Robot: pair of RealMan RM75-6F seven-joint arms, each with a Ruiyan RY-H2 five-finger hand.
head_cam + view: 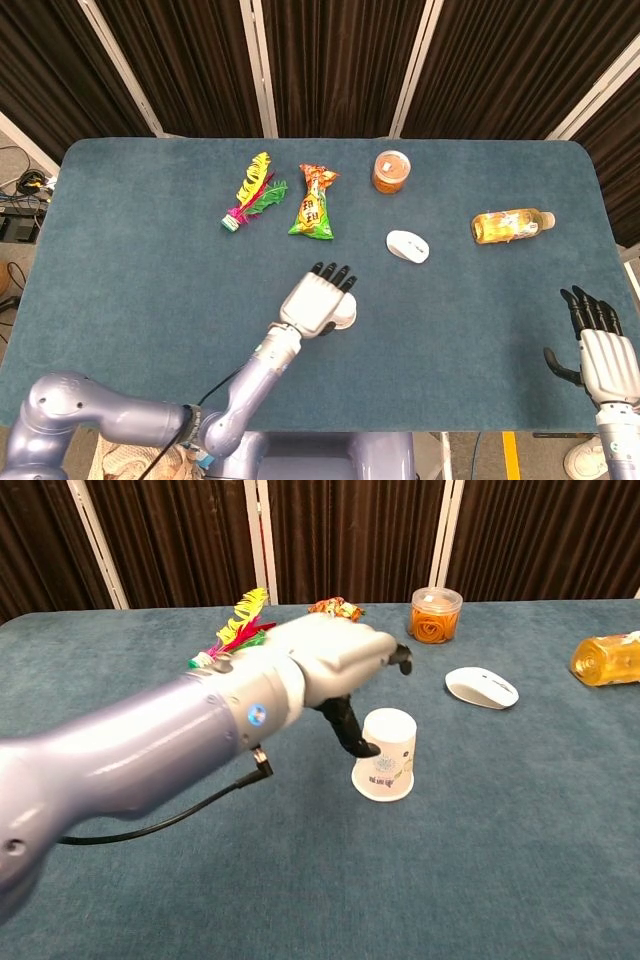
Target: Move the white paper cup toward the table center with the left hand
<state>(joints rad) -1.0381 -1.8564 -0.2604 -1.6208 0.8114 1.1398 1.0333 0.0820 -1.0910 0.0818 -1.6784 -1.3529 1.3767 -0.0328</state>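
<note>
White paper cup (pixel 385 754): stands mouth-down on the table (pixel 130 250), wide rim on the cloth, roughly midway between the left and right edges and somewhat nearer the front edge than the back.
Left hand (pixel 335 665): above and just to the robot's-left of the cup, fingers spread out past its back-left side; the thumb (pixel 349 730) reaches down beside the cup wall, touching it or nearly so, I can't tell which. It looks to have nothing in its grasp.
Cup from the hand: nearer the front edge than the fingertips and a little toward the right edge; the cup's long axis is upright.
Nearer hand: the left by far. The right hand (pixel 605 350) rests by the front right corner, fingers apart, holding nothing, well apart from the cup.
Neighbours: white mouse (pixel 407 245) lies toward the back and right of the cup, near but apart; snack packet (pixel 315 203), feather shuttlecock (pixel 250 190), jar (pixel 391 171) and bottle (pixel 510 226) sit nearer the back edge.
Open room: bare cloth on all sides of the cup; widest toward the front and right edges.
Judgement: the cup seems placed, so lifting the hand straight up should avoid tipping it.
</note>
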